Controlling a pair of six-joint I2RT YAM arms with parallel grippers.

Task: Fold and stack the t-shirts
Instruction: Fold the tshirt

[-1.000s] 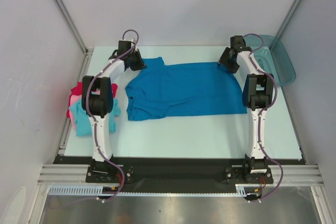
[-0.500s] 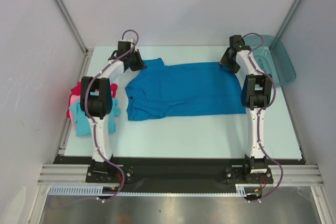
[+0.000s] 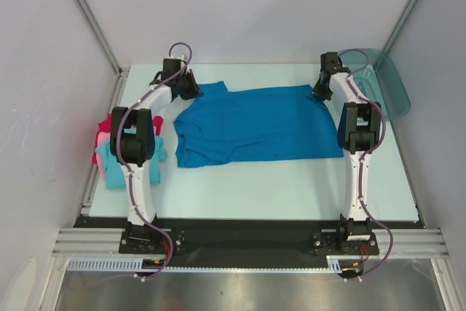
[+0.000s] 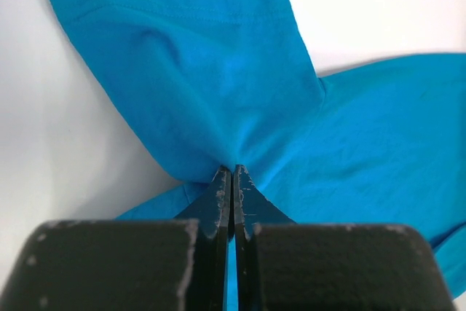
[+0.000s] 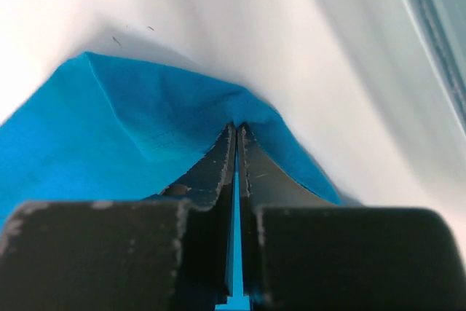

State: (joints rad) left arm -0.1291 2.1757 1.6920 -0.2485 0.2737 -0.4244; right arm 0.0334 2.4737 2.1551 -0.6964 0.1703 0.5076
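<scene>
A medium blue t-shirt (image 3: 255, 125) lies spread across the middle of the table, collar to the left. My left gripper (image 3: 195, 91) is shut on its far left sleeve; in the left wrist view the cloth (image 4: 218, 85) bunches into the closed tips (image 4: 232, 171). My right gripper (image 3: 318, 94) is shut on the shirt's far right hem corner, where blue fabric (image 5: 145, 121) is pinched between the tips (image 5: 236, 127). A pile of pink, red and light turquoise t-shirts (image 3: 113, 152) sits at the table's left edge.
A teal translucent tray (image 3: 382, 85) leans at the back right corner. Grey walls close in the table (image 3: 277, 187) on three sides. The arms' bases stand on the black rail (image 3: 247, 242) at the near edge.
My right gripper has gone from open to shut on the shirt's far right corner. The left gripper kept its hold on the sleeve and barely moved.
</scene>
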